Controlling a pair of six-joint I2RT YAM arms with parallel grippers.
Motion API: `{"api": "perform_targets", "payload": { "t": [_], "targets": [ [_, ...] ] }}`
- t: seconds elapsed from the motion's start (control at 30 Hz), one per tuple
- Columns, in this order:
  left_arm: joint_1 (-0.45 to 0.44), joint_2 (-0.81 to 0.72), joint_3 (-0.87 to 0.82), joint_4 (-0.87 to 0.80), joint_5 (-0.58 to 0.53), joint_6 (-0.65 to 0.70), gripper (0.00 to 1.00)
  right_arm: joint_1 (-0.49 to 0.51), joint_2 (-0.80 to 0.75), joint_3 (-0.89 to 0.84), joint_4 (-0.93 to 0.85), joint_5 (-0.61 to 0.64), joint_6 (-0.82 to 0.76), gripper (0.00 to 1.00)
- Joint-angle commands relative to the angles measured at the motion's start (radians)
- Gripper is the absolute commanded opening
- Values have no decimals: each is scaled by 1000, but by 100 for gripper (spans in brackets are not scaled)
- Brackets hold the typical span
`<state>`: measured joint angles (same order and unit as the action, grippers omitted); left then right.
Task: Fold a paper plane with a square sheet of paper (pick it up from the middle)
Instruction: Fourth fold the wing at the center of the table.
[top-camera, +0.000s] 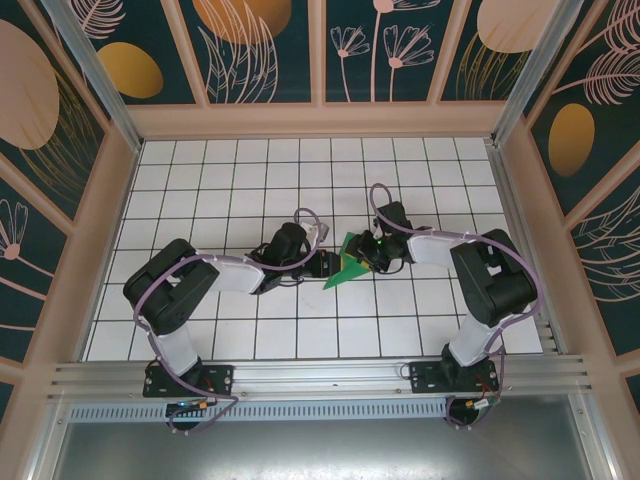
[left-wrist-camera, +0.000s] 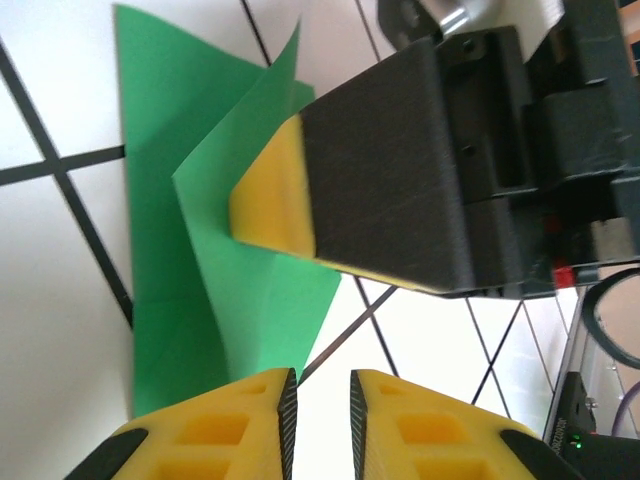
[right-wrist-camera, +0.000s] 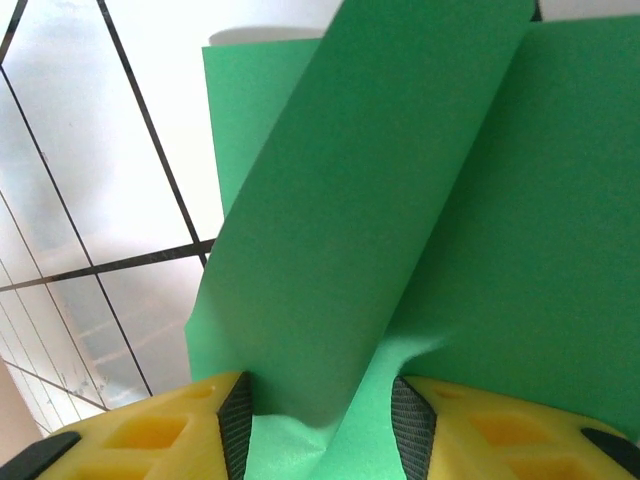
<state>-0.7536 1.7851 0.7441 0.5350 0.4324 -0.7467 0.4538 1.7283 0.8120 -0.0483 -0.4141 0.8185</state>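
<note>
Part-folded green sheet of paper on gridded surface, raised flap standing between parted fingers of right tool, left tool beside its edge, narrowly apart, empty

The square sheet of paper lies on the white grid table. It is partly folded, and it has one sharp tip that points toward the near left. My left gripper comes to the paper from its left side and reaches its left edge. My right gripper sits over the right part of the paper, on top of the green. Both my arms bend low, one at each side of the paper. The jaws of both my grippers stand part open.
</note>
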Motion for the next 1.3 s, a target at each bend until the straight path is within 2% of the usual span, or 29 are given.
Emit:
{"api": "perform_targets", "payload": {
  "t": [0.0, 0.2, 0.57, 0.93, 1.27],
  "targets": [
    [-6, 17, 25, -34, -22, -6, 25, 0, 130, -52, -149, 215, -1, 47],
    [-6, 18, 14, 23, 21, -18, 22, 0, 167, -31, -184, 228, 10, 47],
    [-7, 70, 33, 10, 52, -14, 18, 1, 209, -14, -212, 227, 26, 49],
    [-7, 94, 58, -83, -49, -2, 12, -1, 175, -21, -186, 192, 2, 49],
    [-7, 103, 64, -100, -60, -2, 12, -7, 205, -8, -214, 205, 9, 43]
  ]
}}
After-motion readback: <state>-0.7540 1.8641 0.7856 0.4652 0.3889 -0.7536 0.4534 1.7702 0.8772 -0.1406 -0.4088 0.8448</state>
